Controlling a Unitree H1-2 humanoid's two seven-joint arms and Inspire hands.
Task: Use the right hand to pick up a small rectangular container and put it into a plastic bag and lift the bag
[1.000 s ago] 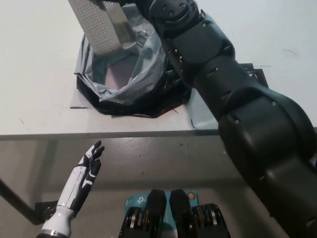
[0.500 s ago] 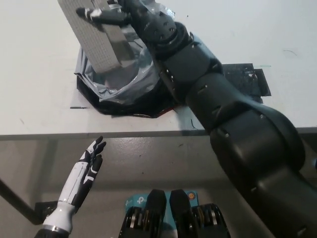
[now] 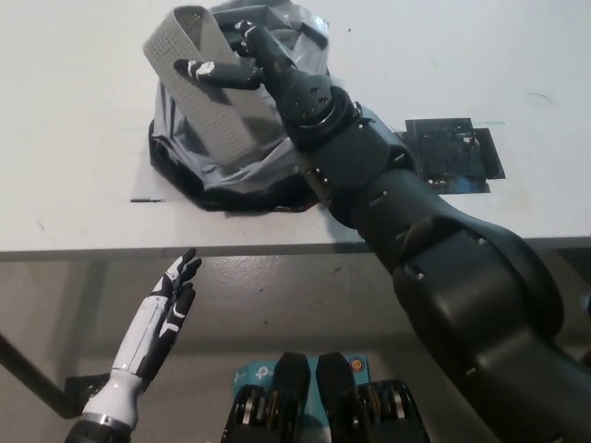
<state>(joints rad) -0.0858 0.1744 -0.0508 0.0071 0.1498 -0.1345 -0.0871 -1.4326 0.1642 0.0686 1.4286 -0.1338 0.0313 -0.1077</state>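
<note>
A grey, dotted rectangular container [image 3: 201,88] stands tilted with its lower end inside the grey plastic bag [image 3: 242,164] on the white table [image 3: 74,138]. My black right hand [image 3: 242,61] is at the container's upper part, fingers over its right side and opening. The bag is crumpled around the container, hiding the container's lower end and the bag's inside. My white left hand [image 3: 159,328] rests at the lower left, below the table's front edge, fingers apart and holding nothing.
A black flat sheet [image 3: 454,155] lies on the table to the right of the bag, partly under my right arm. Dark material [image 3: 185,189] edges the bag's base. The table's front edge [image 3: 138,249] runs across the middle.
The right hand has come down and toward me with the container, whose lower end now sits deeper in the bag. The bag's mouth has closed in around it. The left hand stays put.
</note>
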